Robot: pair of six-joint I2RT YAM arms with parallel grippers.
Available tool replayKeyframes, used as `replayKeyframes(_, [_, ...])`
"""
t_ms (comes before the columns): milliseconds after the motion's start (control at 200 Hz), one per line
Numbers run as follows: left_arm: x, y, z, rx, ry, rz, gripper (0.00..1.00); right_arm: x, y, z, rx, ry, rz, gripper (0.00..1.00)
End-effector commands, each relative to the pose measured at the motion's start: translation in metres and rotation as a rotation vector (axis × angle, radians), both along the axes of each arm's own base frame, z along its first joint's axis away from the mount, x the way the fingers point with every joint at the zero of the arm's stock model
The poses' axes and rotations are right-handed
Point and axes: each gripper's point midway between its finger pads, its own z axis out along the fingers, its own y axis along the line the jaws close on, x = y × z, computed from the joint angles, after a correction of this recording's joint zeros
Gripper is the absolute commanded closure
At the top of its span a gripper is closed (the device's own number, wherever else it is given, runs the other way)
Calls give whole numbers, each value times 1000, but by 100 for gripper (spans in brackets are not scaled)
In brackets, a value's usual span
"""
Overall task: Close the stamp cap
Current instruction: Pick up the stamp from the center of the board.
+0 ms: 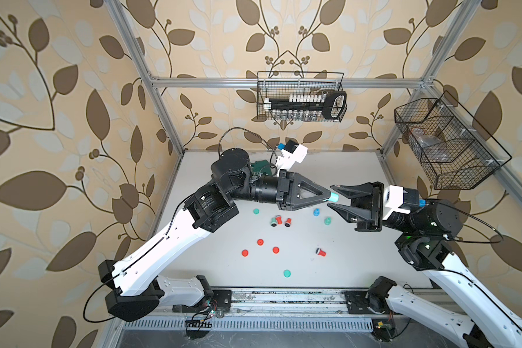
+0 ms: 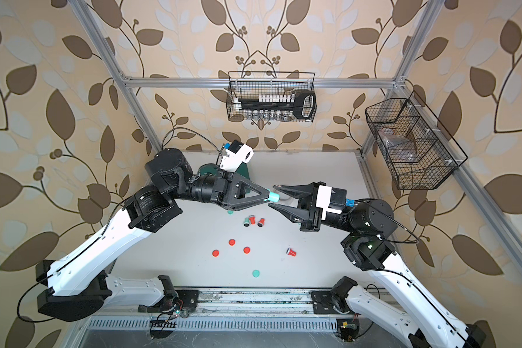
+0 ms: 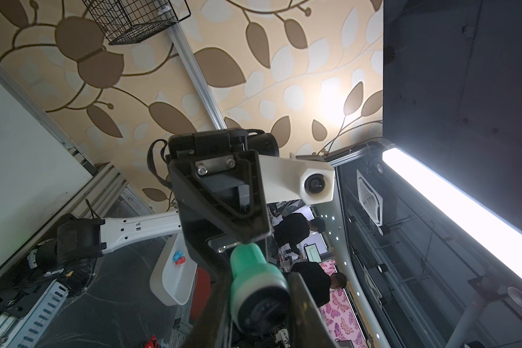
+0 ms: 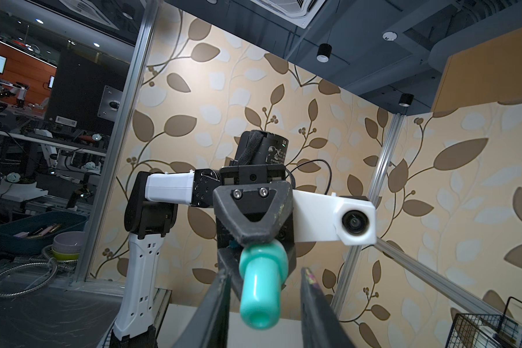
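Note:
My left gripper (image 1: pixel 328 198) is shut on the wide body of a teal stamp (image 1: pixel 334 197), held in the air above the white table (image 1: pixel 359 265). In the left wrist view the stamp (image 3: pixel 253 283) shows a dark, uncovered face between my fingers (image 3: pixel 302 301). Its slim handle (image 4: pixel 259 295) points at my right gripper (image 4: pixel 265 271). That gripper is open, with a finger (image 4: pixel 220 301) on each side of the handle and a gap on both sides. Two loose teal caps (image 1: pixel 287 273) (image 1: pixel 256 211) lie on the table.
On the table under the grippers lie three red caps (image 1: pixel 260 241), red stamps (image 1: pixel 279 220) (image 1: pixel 321 252), a blue stamp (image 1: pixel 316 212) and a teal stamp (image 1: pixel 328 221). Wire baskets hang on the back wall (image 1: pixel 302 96) and the right wall (image 1: pixel 446 141).

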Motion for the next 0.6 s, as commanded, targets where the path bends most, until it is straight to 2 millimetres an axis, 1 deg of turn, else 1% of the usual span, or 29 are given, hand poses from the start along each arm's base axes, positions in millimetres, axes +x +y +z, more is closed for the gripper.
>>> replayKeyframes(0, [-18,14,26,-82,-68,-30,86,-8,-4,13,30,-28,18,68])
replayKeyframes(345, [-17,12,24,-82,-64,-30,87,-3,3,12,16,-10,20,73])
replayKeyframes(465, [-16,12,23,-79,-63,-29,87,-5,3,14,19,-17,25,77])
replayKeyframes(595, [-14,10,18,-63,-54,-23,88,-6,2,16,22,-20,27,77])
